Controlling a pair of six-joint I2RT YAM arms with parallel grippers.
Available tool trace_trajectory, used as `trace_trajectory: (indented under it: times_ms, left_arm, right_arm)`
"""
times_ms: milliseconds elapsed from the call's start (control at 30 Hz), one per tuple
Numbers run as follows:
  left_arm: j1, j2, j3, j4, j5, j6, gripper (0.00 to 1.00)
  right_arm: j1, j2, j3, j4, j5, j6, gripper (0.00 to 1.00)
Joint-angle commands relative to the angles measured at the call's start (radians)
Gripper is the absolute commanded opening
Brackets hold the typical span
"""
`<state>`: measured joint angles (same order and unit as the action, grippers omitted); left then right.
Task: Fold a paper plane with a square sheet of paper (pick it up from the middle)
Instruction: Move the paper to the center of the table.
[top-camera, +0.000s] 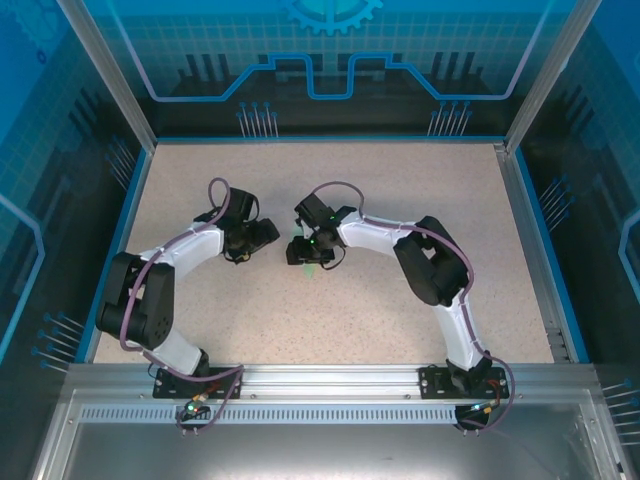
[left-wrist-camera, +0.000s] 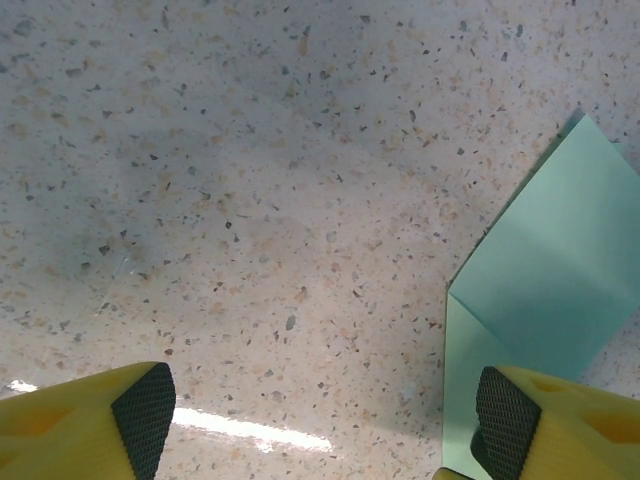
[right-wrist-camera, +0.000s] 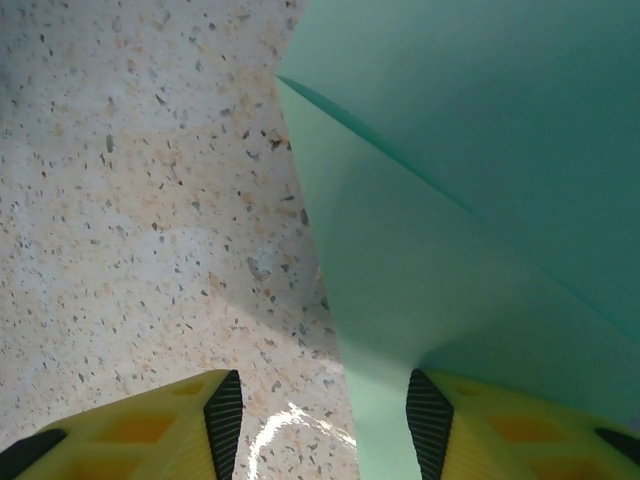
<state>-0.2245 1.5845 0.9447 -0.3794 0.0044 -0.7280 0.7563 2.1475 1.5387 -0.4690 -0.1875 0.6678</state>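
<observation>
The step in hand looks like a pinch on the folded paper by the right pincer (right-wrist-camera: 325, 422). Its jaws stand part-way in and are not yet clenched. The pad (right-wrist-camera: 428, 420) at the lower right of its wrist view lies against the paper, while the other pad at the lower left has bare worktop (left-wrist-camera: 250, 200) between it and the sheet.

To do this well, I judge the pincer should close squarely across the crease so both layers are caught together. It should close slowly, since thin paper slides and buckles under a sideways push. The left pincer (left-wrist-camera: 328, 425) is released, with its jaws wide and nothing between them. It should keep off the paper so the fold is not dragged.

The paper plane (left-wrist-camera: 550, 290) lies on the worktop at the right edge of the left wrist view. Its lower part runs under the pad at the lower right. Its pointed tip aims at the bottom of that frame, and the long axis runs from the upper right down to that tip. In the right wrist view a darker upper layer lifts off a paler one, with a sharp corner at the upper middle. From above, the right pincer covers most of the plane, so its heading cannot be told there.
</observation>
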Motion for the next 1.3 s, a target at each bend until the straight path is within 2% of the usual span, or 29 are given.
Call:
trace_trajectory:
  times_ms: [0,233,367,500,700,800,933,1100,1267]
  left_arm:
    - [0.010,-0.013,-0.006,0.013,0.037,-0.009,0.83]
    - [0.010,-0.012,-0.004,0.023,0.076,0.004,0.83]
    - [0.010,-0.024,-0.012,0.039,0.092,0.002,0.83]
    - [0.008,-0.036,-0.024,0.061,0.123,0.002,0.84]
    - [0.005,-0.055,-0.078,0.168,0.204,-0.026,0.91]
    - [-0.004,-0.052,-0.100,0.218,0.239,-0.039,0.95]
    - [-0.016,-0.039,-0.111,0.266,0.272,-0.048,0.98]
    - [-0.031,-0.018,-0.118,0.312,0.300,-0.056,0.98]
    - [-0.041,0.008,-0.113,0.324,0.317,-0.065,0.99]
  right_arm:
    - [-0.014,0.033,0.016,-0.097,-0.001,-0.107,0.50]
    - [-0.076,-0.029,-0.106,-0.263,-0.063,-0.481,0.49]
    - [-0.105,-0.120,-0.149,-0.297,-0.004,-0.524,0.48]
    - [-0.108,-0.274,-0.204,-0.188,0.010,-0.438,0.48]
    - [-0.106,-0.381,-0.338,0.032,0.054,-0.103,0.45]
    - [-0.107,-0.370,-0.370,0.102,0.073,-0.001,0.44]
    - [-0.107,-0.311,-0.359,0.157,0.059,0.058,0.43]
    - [-0.110,-0.249,-0.346,0.182,0.099,0.122,0.43]
    - [-0.120,-0.196,-0.353,0.203,0.077,0.142,0.42]
